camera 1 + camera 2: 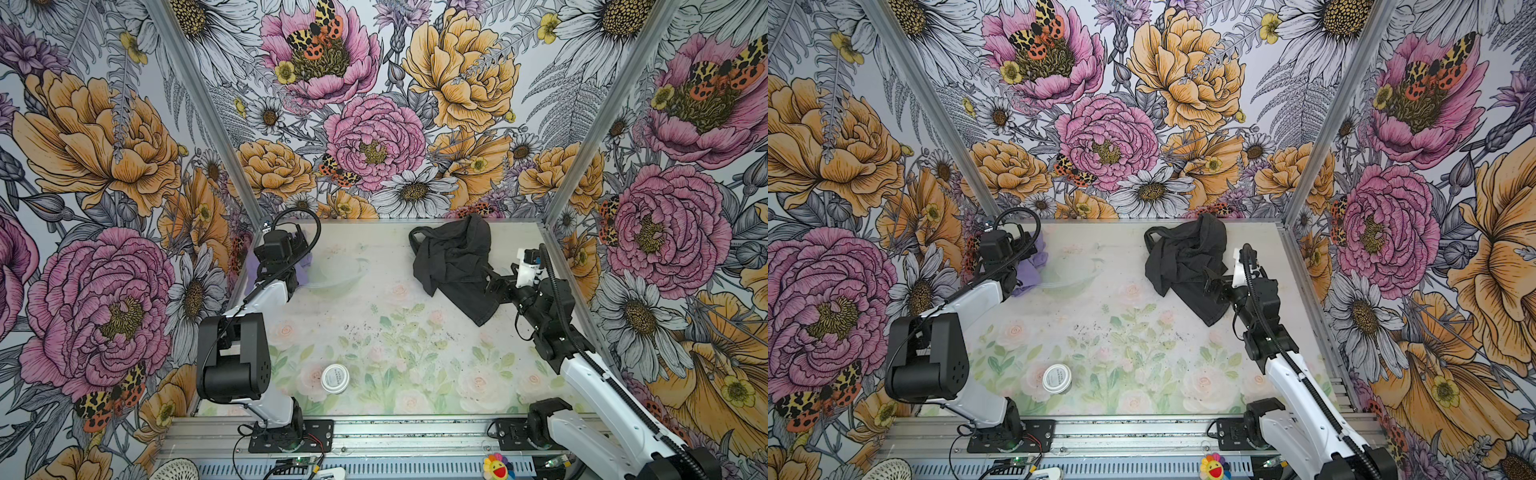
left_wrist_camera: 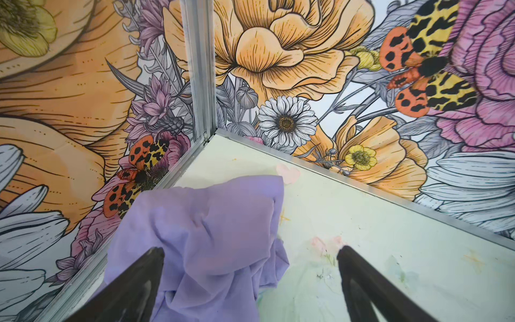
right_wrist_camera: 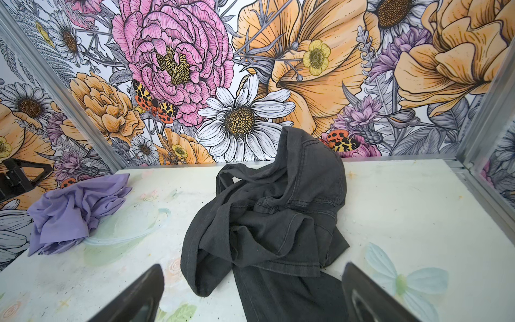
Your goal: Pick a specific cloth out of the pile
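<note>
Purple cloth point(image 3: 72, 212) lies crumpled in the far left corner of the worktop point(image 1: 415, 374), against the corner rail and beside a pale green printed shape. It is well apart from the dark cloth point(image 3: 278, 223) at the far right, so the 2 are no longer one heap.

Left pincer point(image 2: 250, 251): jaws wide apart above the purple cloth, holding nothing. Right pincer point(image 3: 253, 267): jaws also apart, at the near edge of the dark cloth, gripping nothing.

Judgement: sorting looks close to done. If a grasp is meant:
- Come straight down on the raised fold in the middle of the purple cloth, not its thin edge.
- Keep the finger nearest the wall off the rail.
- Lift slowly, since loose folds will trail.

Hard to make out:
- In both top views the left arm covers most of the purple cloth point(image 1: 251, 270).
- No lettering shows on it.
- Whether the left finger point(image 2: 145, 267) touches the fabric cannot be told.
- The printed shape nearly vanishes against the pale worktop.
- The label on the small white lid point(image 1: 334, 378) near the front is unreadable.
</note>
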{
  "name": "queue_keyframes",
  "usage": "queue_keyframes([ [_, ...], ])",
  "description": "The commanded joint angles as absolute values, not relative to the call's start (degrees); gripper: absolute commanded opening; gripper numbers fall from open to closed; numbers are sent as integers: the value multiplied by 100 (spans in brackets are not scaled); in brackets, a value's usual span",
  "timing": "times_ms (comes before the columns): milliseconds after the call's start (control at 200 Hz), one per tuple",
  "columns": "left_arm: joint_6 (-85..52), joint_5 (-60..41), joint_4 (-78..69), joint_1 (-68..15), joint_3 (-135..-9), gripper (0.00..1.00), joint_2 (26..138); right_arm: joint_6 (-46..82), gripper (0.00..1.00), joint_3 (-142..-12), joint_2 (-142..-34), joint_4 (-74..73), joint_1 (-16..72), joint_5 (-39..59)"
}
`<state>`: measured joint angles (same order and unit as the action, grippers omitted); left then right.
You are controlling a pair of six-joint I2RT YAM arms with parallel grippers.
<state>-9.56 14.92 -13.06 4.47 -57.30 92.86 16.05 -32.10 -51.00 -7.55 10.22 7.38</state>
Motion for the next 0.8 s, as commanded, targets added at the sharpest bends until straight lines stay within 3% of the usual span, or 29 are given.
queue_keyframes([
  [0,-1169,1310,-1257,567,-6032,99,9585,1618,99,-3392,-5132,-800,1062,817],
  [165,-1182,1239,-1050,652,-6258,99,10007,1610,100,-3430,-5167,-737,1059,817],
  [796,-1718,167,2238,940,-8525,99,11915,1600,100,-3821,-5558,-129,1057,905],
])
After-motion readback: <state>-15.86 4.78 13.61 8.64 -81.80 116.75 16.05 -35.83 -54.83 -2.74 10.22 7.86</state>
